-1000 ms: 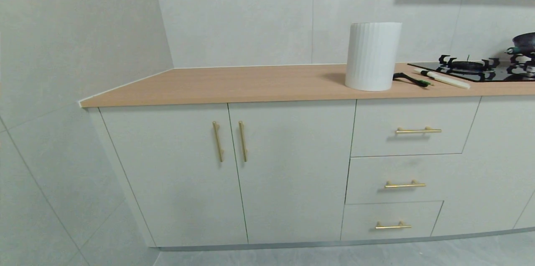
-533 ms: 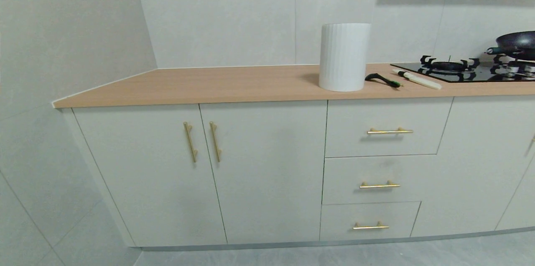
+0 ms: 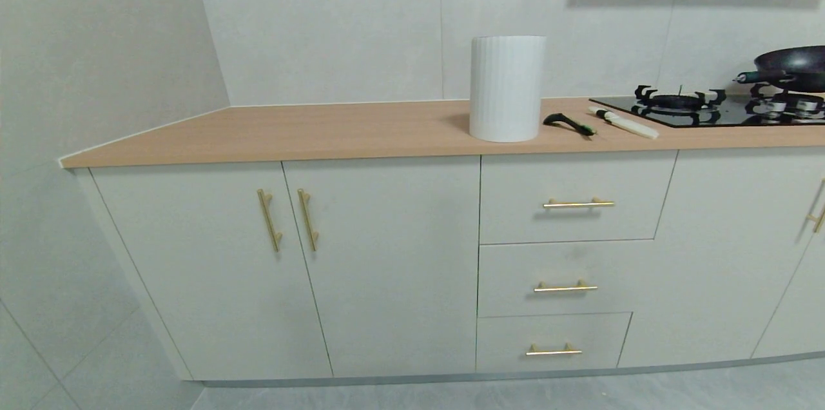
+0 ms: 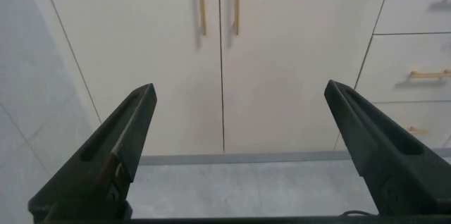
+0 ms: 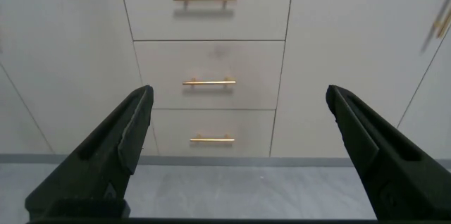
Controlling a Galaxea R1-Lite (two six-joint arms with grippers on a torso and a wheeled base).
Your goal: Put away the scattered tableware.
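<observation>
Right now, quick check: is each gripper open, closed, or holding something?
Left gripper: open, holding nothing.
Right gripper: open, holding nothing.

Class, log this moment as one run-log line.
left gripper open, facing cabinet doors | right gripper open, facing drawers | peeler, knife lying on countertop near white container | nothing held

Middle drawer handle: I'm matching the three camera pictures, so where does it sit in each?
Head view: middle drawer handle, second of three brass bars, right of the double doors.
Left wrist view: the handle near one fingertip of the left pincer, beyond the double doors.
Right wrist view: the handle between the open fingers of the right pincer.
Shared landmark: the grey plinth strip under the cabinets.
</observation>
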